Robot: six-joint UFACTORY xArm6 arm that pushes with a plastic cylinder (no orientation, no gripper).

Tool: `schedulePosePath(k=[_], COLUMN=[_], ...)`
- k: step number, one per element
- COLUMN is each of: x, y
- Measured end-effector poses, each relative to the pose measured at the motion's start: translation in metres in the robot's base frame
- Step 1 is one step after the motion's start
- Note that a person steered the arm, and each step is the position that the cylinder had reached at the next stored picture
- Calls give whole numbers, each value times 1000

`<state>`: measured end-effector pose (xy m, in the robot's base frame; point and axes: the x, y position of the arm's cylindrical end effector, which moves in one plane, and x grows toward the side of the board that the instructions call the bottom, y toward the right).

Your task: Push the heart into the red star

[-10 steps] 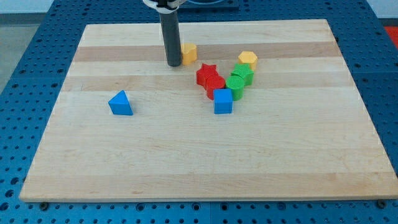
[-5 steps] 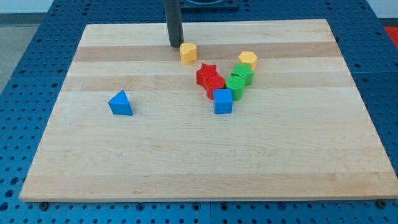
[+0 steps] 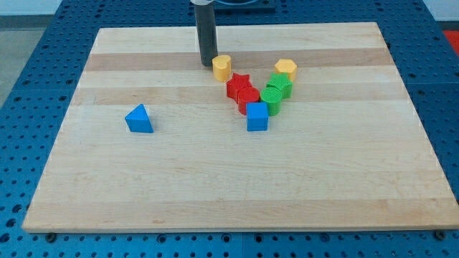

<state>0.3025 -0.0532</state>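
Observation:
The yellow heart [image 3: 222, 67] sits on the wooden board [image 3: 143, 179] just up and left of the red star [image 3: 237, 86], nearly touching it. My tip [image 3: 208, 64] is right against the heart's left side. The dark rod rises from there to the view's top.
A second red block [image 3: 249, 98] lies against the star's lower right. Two green blocks [image 3: 275, 90] and a blue cube [image 3: 257, 117] cluster with it. A yellow hexagon [image 3: 285, 69] sits to the upper right. A blue triangle [image 3: 139, 119] lies alone at the left.
My tip went from left of the heart up behind it, then down to its left side. The heart has shifted right and down toward the red star.

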Motion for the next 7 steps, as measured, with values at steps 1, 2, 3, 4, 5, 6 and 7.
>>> schedulePosePath(k=[1, 2, 3, 4, 5, 6, 7], x=[0, 0, 0, 0, -2, -2, -2], y=[5, 7, 16, 26, 27, 32, 43])
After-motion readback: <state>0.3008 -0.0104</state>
